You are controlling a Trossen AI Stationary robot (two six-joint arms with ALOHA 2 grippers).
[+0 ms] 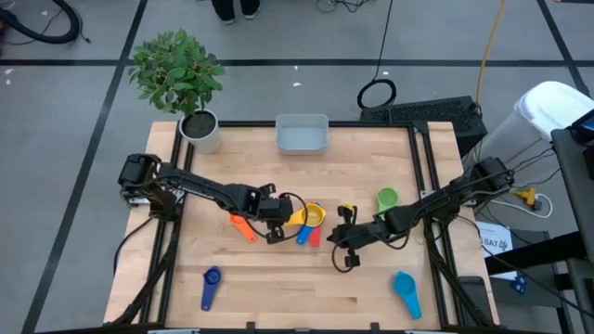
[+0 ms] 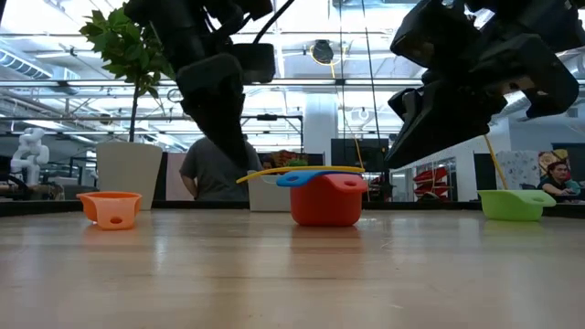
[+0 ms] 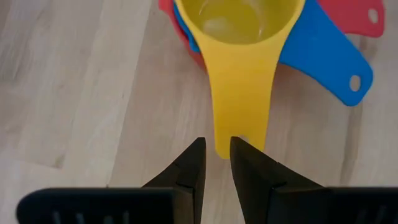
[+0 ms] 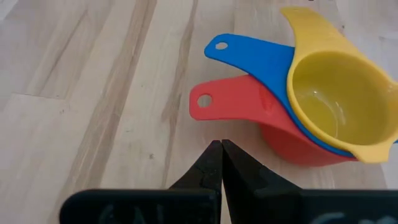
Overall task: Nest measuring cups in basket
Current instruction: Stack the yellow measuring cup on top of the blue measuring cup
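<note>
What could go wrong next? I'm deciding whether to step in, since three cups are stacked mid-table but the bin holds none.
1. The yellow cup sits loosely atop the bright blue cup and red cup; the left claw, at its handle tip, could tip or slide the stack.
2. The shut right claw, close beside the red handle, could bump it.
3. The basket sits at the far edge; carrying the stack risks spilling cups.

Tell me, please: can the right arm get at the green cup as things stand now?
Probably yes. The green cup sits alone on bare wood just beside the right arm, and nothing stands between them. The right end effector is shut, so it must open first.
</note>
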